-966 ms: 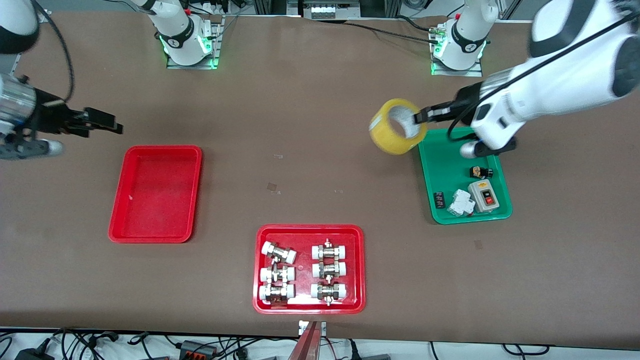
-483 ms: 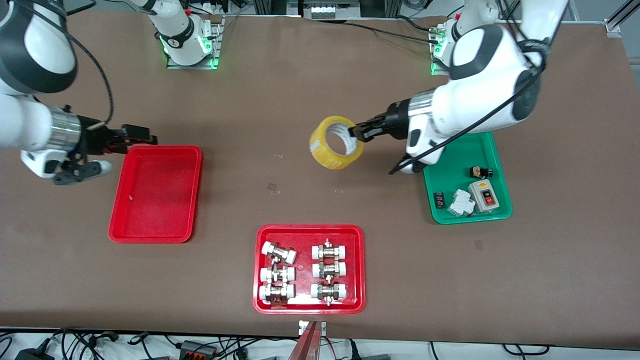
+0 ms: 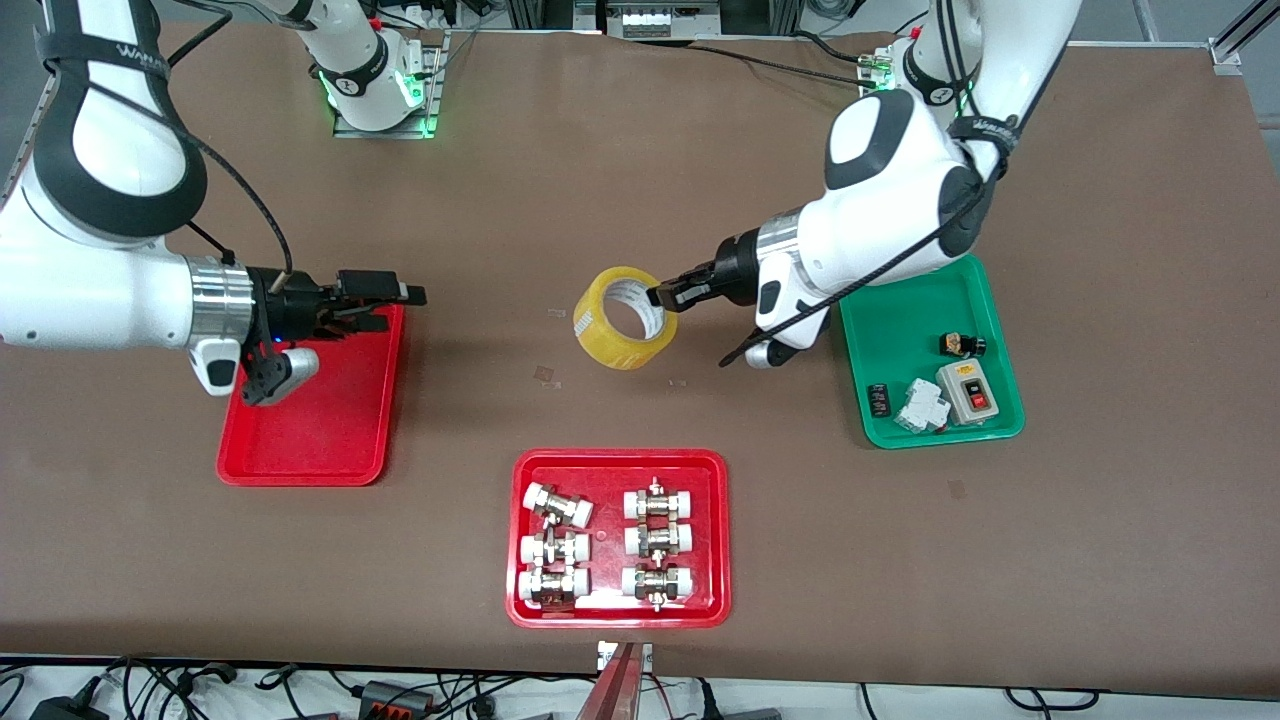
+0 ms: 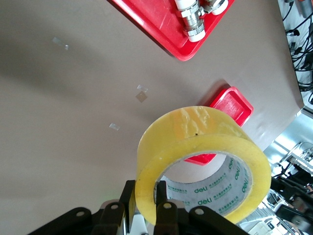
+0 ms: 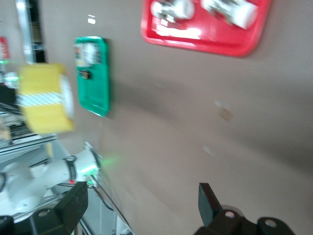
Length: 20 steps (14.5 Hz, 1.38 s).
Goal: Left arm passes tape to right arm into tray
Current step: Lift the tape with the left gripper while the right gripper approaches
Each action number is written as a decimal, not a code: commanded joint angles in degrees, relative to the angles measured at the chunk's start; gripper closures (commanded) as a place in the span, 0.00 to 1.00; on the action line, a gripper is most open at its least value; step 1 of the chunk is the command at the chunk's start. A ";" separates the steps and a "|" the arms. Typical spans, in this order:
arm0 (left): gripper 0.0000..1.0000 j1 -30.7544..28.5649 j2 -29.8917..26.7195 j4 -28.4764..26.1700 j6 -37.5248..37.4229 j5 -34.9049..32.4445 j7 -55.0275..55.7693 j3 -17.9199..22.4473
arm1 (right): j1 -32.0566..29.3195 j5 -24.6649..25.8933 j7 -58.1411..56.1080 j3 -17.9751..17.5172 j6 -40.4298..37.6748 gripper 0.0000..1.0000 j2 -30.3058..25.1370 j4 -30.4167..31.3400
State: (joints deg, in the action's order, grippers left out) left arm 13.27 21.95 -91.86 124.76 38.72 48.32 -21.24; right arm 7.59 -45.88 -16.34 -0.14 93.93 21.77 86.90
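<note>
Roll of translucent yellow packing tape [image 3: 622, 318] held aloft over bare brown table [image 3: 620, 180] mid-span, between the green tray [image 3: 900, 330] and the plain red rectangular plastic tray [image 3: 340, 440]. Left arm's black two-finger gripper [image 3: 668, 293] clamped on the ring wall, one finger [image 4: 165, 213] inside the hole; hole presented sideways, probably to offer a free rim. Right arm's black gripper [image 3: 385, 303] over plain red tray's rim, spread wide, aimed at roll, apparently ready to receive.
</note>
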 commanded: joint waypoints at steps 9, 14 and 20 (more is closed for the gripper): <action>1.00 4.04 1.16 -1.57 9.72 1.36 -1.12 -0.21 | 11.66 -11.42 -2.91 -0.12 9.51 0.00 10.83 -10.17; 1.00 3.78 0.99 -1.75 9.54 1.36 -1.73 -0.21 | 12.19 -11.34 -3.26 -0.12 9.96 0.00 11.19 -10.43; 1.00 3.69 0.99 -2.01 9.54 1.27 -2.09 -0.21 | 12.10 -11.25 -3.78 -0.03 9.60 0.00 11.11 -10.35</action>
State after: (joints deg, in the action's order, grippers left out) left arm 17.23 23.65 -93.51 133.70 38.72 47.98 -21.22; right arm 19.69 -56.20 -18.86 -0.12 104.29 32.17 77.95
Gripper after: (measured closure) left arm 0.793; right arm 0.000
